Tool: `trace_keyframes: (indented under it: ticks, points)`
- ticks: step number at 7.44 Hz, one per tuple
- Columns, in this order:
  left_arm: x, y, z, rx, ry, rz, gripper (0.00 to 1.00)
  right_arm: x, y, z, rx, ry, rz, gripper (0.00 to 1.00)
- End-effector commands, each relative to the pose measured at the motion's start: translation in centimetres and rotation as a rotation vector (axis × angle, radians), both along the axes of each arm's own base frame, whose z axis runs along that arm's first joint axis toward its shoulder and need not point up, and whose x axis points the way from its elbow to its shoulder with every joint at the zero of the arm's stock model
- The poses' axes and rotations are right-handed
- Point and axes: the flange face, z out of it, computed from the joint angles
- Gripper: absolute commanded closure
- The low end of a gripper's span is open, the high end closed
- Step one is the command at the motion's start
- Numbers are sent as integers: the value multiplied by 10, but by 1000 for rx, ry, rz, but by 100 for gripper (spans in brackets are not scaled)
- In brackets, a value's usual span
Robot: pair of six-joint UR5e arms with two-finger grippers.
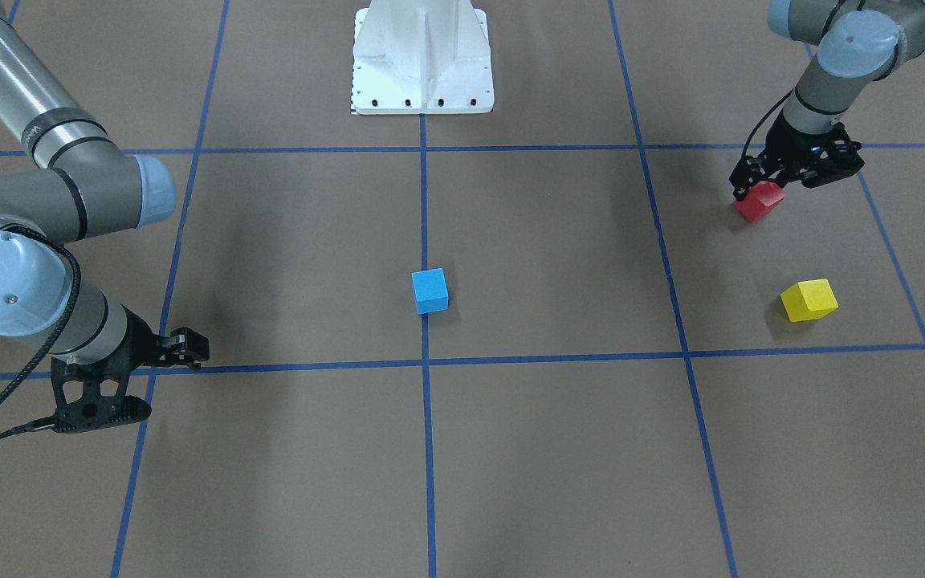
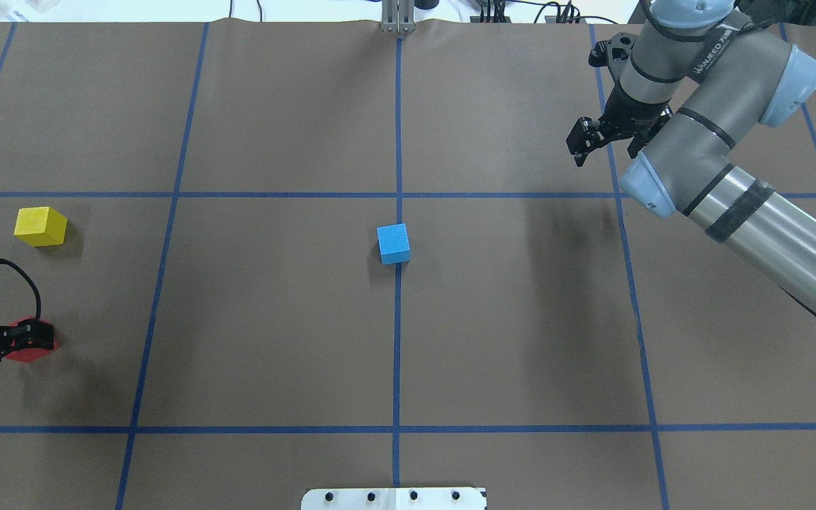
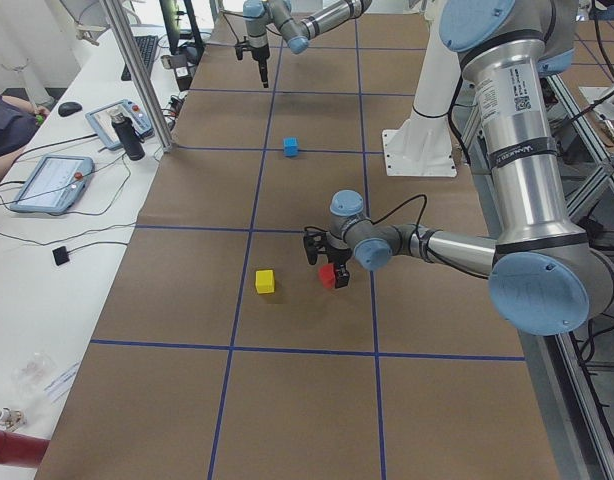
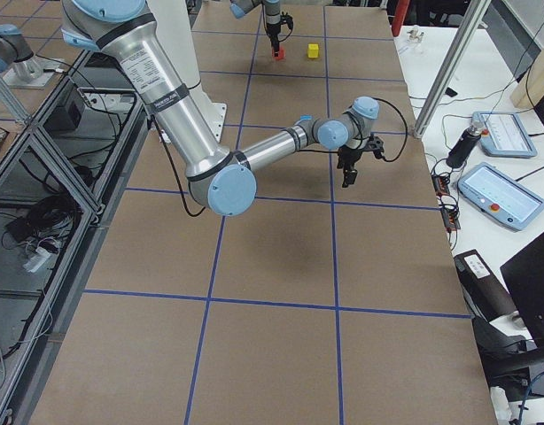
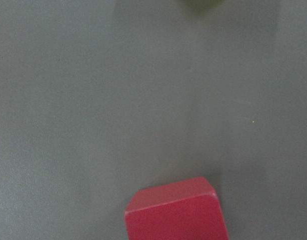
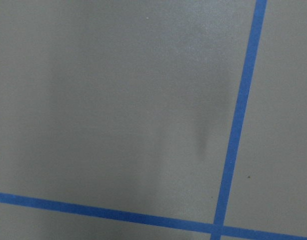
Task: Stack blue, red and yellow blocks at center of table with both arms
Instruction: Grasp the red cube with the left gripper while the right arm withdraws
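Note:
The blue block [image 1: 429,291] sits on the centre tape line, also seen from overhead [image 2: 393,243]. The yellow block [image 1: 808,299] lies on the robot's left side [image 2: 40,226]. My left gripper [image 1: 755,189] points down and is closing on the red block [image 1: 761,201], at or just above the table, a little nearer the robot than the yellow block. The red block fills the bottom of the left wrist view [image 5: 176,212]. My right gripper [image 1: 169,381] is open and empty, low over bare table far out on the right side [image 2: 596,138].
Brown paper with a blue tape grid [image 2: 397,428] covers the table. The white robot base [image 1: 422,56] stands at the near middle edge. A bench with tablets and cables [image 3: 52,180] runs along the far side. The right wrist view shows only paper and tape lines [image 6: 236,125].

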Motion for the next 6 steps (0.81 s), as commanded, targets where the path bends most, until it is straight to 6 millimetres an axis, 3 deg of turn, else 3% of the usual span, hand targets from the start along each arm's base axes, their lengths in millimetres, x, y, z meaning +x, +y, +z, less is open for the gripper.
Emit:
trace_keyframes:
  ticks: [1,2,4,6]
  points:
    - [0,-1,-1,2,1,-3,85,0,1,-1,3,-1,1,1]
    - [0,-2,-7,11,12,-3,100,0,1,-2,4,-2,1,1]
    - [-9,0,-52,60,71,-5,100,1,1,-1,5,-3,-1,1]
    - [2,-5,-102,120,96,47,100,3,0,-1,4,-4,2,1]
